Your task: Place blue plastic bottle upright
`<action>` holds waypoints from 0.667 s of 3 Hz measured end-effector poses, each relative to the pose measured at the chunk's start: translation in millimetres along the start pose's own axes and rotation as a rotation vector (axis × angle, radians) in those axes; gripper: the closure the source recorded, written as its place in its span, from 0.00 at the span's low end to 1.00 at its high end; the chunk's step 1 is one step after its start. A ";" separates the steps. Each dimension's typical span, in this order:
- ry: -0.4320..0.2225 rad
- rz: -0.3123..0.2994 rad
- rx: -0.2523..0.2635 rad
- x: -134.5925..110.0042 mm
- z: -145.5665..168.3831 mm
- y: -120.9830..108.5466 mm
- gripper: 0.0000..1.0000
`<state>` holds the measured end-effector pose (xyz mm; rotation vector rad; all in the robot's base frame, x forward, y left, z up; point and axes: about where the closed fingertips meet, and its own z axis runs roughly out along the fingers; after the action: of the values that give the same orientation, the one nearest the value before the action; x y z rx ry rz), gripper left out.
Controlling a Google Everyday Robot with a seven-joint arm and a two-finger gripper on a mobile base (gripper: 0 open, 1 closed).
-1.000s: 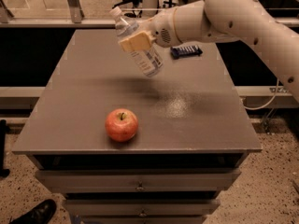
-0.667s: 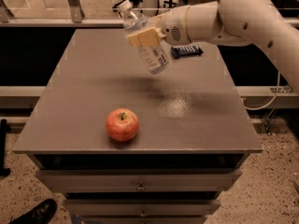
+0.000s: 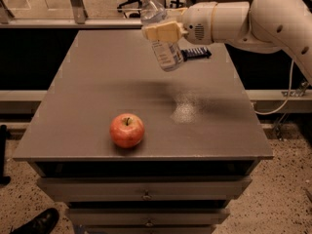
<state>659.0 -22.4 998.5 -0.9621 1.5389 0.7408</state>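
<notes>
The blue plastic bottle (image 3: 162, 38) is clear with a white cap and a pale label. It hangs in the air above the far middle of the grey table (image 3: 97, 82), tilted a little, cap up and to the left. My gripper (image 3: 162, 31) comes in from the right on the white arm (image 3: 253, 18) and is shut on the bottle's middle, its cream fingers (image 3: 158, 32) clamping it. The bottle's base is well above the tabletop.
A red apple (image 3: 127, 129) sits near the table's front edge, left of centre. A small flat dark-blue ridged object (image 3: 196, 53) lies at the far right of the table, behind the bottle. Drawers run below the front edge.
The gripper has moved right and slightly up with the bottle, and the bottle has turned closer to upright. The apple has not moved.
</notes>
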 end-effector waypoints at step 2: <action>-0.114 -0.008 -0.044 4.1 -27.7 3.4 1.00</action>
<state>642.7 -45.5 999.4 -0.9414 1.4244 0.8132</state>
